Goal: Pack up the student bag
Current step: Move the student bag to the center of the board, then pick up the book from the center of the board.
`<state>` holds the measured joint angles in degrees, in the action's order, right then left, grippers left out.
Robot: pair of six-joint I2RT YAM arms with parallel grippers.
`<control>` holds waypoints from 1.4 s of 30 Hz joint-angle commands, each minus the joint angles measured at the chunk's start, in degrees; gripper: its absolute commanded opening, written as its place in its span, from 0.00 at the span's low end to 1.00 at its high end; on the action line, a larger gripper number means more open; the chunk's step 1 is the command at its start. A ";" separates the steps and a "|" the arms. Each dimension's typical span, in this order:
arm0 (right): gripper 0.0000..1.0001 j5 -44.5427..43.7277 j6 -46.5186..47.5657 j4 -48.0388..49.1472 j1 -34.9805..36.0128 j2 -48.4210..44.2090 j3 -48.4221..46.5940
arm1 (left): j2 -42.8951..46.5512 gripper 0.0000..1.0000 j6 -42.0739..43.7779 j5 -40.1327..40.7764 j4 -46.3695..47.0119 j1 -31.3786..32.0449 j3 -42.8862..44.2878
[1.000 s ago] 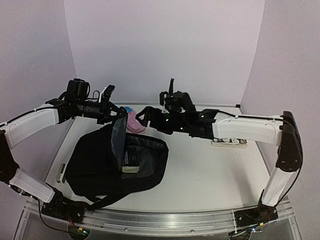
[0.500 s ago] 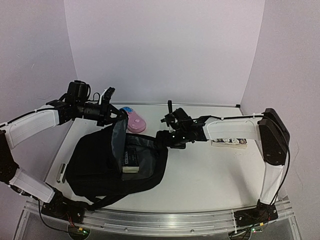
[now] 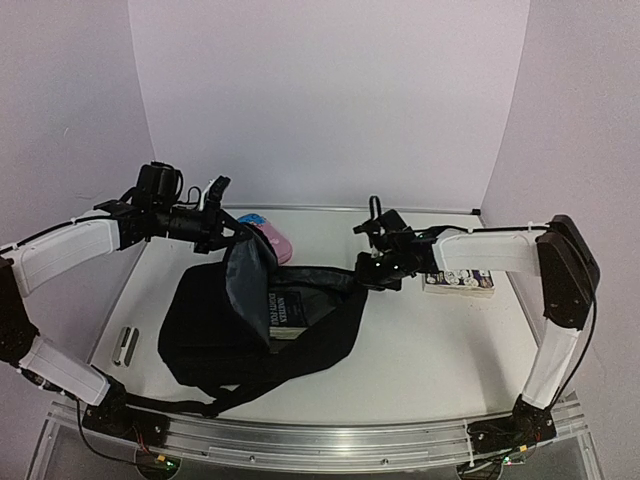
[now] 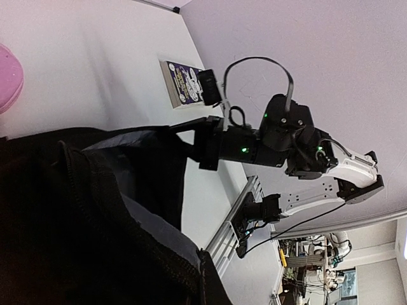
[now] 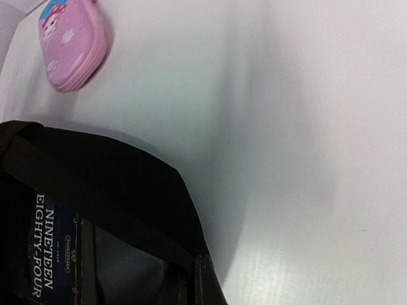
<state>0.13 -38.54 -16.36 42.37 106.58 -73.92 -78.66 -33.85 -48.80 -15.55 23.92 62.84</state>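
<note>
While the left arm reaches in from 9 o'clock with its forearm level above the counter (image 3: 440, 345), the left fingers (image 3: 220, 232) are closed on the raised flap of the student bag (image 3: 215, 335), holding its grey lining up. The right arm folds at its elbow near 3 o'clock and stretches its white forearm across toward 9 o'clock. The right fingers (image 3: 368, 276) are clamped shut on the bag's rim at its 2 o'clock corner.

The bag lies open on the counter's 8 o'clock half, with a dark blue book (image 3: 287, 313) standing in its mouth. A pink case (image 3: 277, 243) at the bag's 12 o'clock is half hidden behind the flap. A second book (image 3: 458, 283) lies at 3 o'clock of the right fingers, partly covered by the forearm. Each wrist view shows its own fingertips; black fabric crowds both.
</note>
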 commanded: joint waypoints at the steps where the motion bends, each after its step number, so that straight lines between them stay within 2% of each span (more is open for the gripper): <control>1: 0.00 -7.61 -1.98 -3.07 -4.95 -6.56 3.06 | -2.65 0.00 1.07 3.49 -0.20 -0.24 -1.90; 5: 0.00 -8.66 -3.42 -3.85 -6.65 -9.99 4.92 | -5.32 0.00 -0.06 5.55 -0.32 -0.28 -3.87; 6: 0.07 -8.78 -3.60 -4.18 -7.10 -10.97 5.18 | -5.85 0.00 -0.32 5.99 -0.66 -0.28 -4.26; 7: 0.20 -8.87 -3.77 -4.52 -7.59 -12.04 5.42 | -6.31 0.00 -0.54 6.43 -0.97 -0.28 -4.75; 9: 0.60 -9.02 -4.04 -5.16 -8.73 -14.73 6.02 | -6.79 0.00 -0.96 7.36 -1.32 -0.28 -5.89; 10: 0.75 -9.07 -4.15 -5.44 -9.55 -16.25 6.38 | -6.92 0.00 -1.17 7.92 -1.43 -0.27 -6.53; 12: 0.87 -9.05 -4.37 -5.96 -11.40 -19.35 7.44 | -7.27 0.00 -1.63 9.27 -1.79 -0.27 -7.80; 14: 0.92 -8.57 -4.55 -6.20 -14.63 -21.86 9.09 | -8.15 0.00 -1.59 9.70 -2.74 -0.28 -8.42; 22: 0.96 -4.64 -3.44 -5.05 -32.08 -26.11 18.16 | -9.76 0.03 -1.77 8.84 -1.59 -0.28 -9.33; 30: 0.91 -0.58 -1.35 1.89 -45.86 -21.89 25.45 | -8.99 0.05 -1.62 9.56 -1.41 -0.28 -9.46; 37: 0.75 6.03 -0.63 11.03 -50.72 -16.27 28.56 | -8.50 0.12 -1.53 10.48 -1.80 -0.28 -9.92; 42: 0.64 7.78 -0.22 14.88 -51.50 -11.94 27.65 | -7.37 0.22 -1.08 10.87 -2.17 -0.26 -9.95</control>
<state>5.18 -39.57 -7.70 -8.59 91.83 -45.84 -88.47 -35.80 -38.80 -17.10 23.88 53.47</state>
